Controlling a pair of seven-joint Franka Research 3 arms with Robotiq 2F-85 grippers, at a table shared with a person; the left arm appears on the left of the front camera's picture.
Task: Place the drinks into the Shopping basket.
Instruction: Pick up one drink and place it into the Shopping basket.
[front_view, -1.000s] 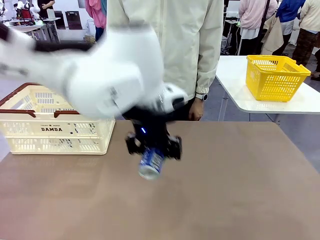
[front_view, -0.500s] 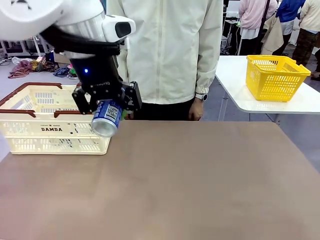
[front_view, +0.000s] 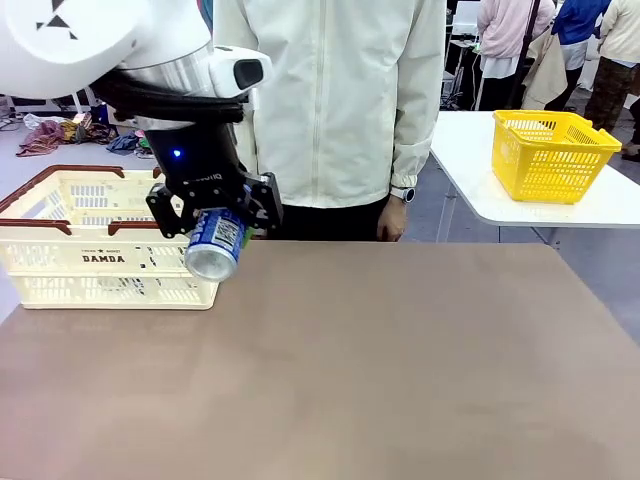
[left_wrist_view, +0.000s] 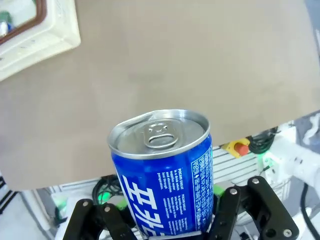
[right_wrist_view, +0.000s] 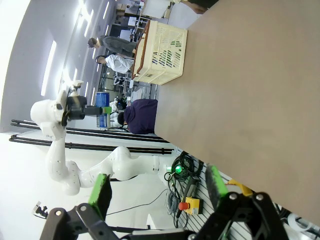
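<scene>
Beside the slotted cream plastic Shopping basket (front_view: 100, 255), the blue can (left_wrist_view: 162, 170) gleams: glossy printed wall, brushed silver metal top; the table (front_view: 400, 370) looks matt brown.

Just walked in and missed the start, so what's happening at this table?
The left claw is shut on the blue can, holding it tilted in the air at the near right corner of the cream shopping basket. The right claw is open, holding nothing. A person stands at the table's far side.
</scene>
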